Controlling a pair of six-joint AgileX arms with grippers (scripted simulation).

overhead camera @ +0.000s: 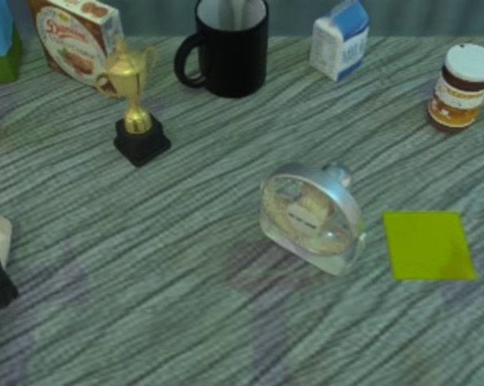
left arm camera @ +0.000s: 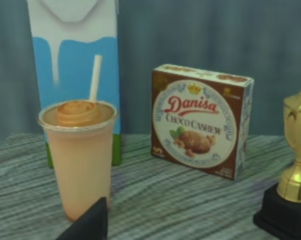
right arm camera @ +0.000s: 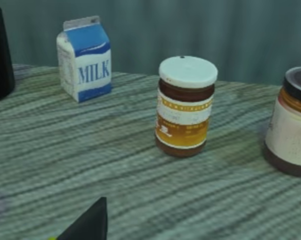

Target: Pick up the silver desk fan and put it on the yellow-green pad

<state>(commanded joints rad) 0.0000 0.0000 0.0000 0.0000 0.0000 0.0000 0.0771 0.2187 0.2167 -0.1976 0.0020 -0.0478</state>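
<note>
Striped grey table (overhead camera: 186,322): silver desk fan (overhead camera: 310,219) stands beside yellow-green pad (overhead camera: 428,244), seemingly apart; both grippers' finger positions unclear.

silver desk fan (overhead camera: 311,219) just left of yellow-green pad (overhead camera: 428,244), apart

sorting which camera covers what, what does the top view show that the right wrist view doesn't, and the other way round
Only the top view shows the silver desk fan, the yellow-green pad to its right and apart from it, the gold trophy and the cookie box.

Only the right wrist view shows a second jar with a dark lid beside the white-lidded one, and a dark tip of the right hand at its lower edge.

Both show the milk carton, the white-lidded jar, the black mug and the striped table.
</note>
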